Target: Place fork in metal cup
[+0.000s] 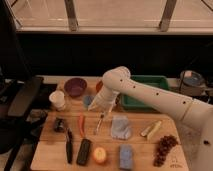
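- A purple bowl [75, 86] and a white cup [57, 99] stand at the far left of the wooden board [50, 131].
- A pale blue cup [88, 101] is just beside my gripper [101, 109].
- A green bin [150, 83] sits at the back right.
- An orange stick [82, 122], a black-handled utensil [69, 146], an orange fruit [100, 155], a blue sponge [126, 156], a grey cloth [120, 127] and grapes [164, 146] lie nearer the front.

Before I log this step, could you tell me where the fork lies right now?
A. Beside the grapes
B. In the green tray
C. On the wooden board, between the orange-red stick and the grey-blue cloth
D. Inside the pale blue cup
C: the fork lies flat on the wooden board, with the orange-red stick on one side and the grey-blue cloth on the other. The gripper hovers just above its far end.
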{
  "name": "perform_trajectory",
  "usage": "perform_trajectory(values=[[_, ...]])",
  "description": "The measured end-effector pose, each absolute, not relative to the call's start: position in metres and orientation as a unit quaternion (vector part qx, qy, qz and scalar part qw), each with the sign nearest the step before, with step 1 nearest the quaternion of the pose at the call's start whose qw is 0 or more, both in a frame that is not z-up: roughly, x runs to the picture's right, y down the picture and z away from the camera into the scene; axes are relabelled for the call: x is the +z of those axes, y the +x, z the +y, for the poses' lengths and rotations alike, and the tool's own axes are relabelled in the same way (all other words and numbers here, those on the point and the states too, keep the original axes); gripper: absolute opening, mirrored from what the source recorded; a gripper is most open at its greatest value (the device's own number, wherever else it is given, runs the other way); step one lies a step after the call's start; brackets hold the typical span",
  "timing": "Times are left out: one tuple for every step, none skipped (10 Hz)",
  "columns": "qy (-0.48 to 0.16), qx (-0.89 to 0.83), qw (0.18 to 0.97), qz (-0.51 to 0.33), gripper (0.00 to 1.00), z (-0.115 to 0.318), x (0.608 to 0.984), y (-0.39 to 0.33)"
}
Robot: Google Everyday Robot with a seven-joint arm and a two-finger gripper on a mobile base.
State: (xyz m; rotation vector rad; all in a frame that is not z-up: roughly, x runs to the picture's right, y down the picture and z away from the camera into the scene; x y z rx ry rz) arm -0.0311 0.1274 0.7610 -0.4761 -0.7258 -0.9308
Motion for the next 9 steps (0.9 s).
perform_trajectory(values=[[-0.223,-0.435,0.804,-0.339,0.65,0.127,0.761,-0.031],[-0.226,-0.437,0.803,-0.337,0.65,0.128,0.761,-0.031],[-0.238,-0.449,0.797,-0.326,0.65,0.130,0.766,-0.035],[-0.245,-0.462,0.790,-0.319,0.65,0.131,0.776,-0.044],[-0.249,-0.472,0.784,-0.317,0.65,0.134,0.783,-0.053],[-0.252,-0.479,0.779,-0.317,0.65,0.135,0.791,-0.059],[-0.253,-0.480,0.773,-0.327,0.65,0.139,0.801,-0.061],[-0.258,-0.477,0.771,-0.334,0.65,0.144,0.811,-0.059],[-0.261,-0.475,0.769,-0.339,0.65,0.148,0.817,-0.059]])
